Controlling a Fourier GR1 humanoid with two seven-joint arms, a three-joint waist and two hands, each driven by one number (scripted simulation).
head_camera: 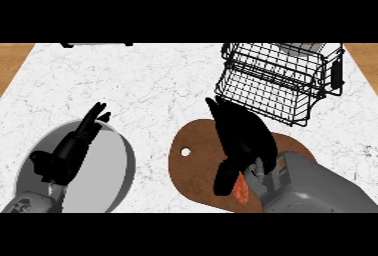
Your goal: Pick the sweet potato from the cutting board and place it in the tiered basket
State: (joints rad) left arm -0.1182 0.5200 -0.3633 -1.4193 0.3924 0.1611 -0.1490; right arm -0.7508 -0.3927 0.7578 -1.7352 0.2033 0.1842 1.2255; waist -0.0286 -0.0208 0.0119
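The brown cutting board (193, 172) lies at the counter's lower middle, with a small hole near its left edge. Only an orange sliver of the sweet potato (241, 192) shows on it, between my right hand's thumb and wrist. My right hand (244, 135) hovers over the board with fingers stretched straight toward the upper left and thumb pointing down. It is open and covers most of the sweet potato. The black wire tiered basket (277, 82) stands at the upper right, just beyond the fingertips. My left hand (70, 150) rests open at the left, fingers up.
A grey round plate (111, 170) lies under my left hand at the lower left. A white object (310, 47) shows behind the basket. A dark-edged item (96, 44) sits at the counter's far edge. Wooden strips border the white marble counter (148, 85) on both sides.
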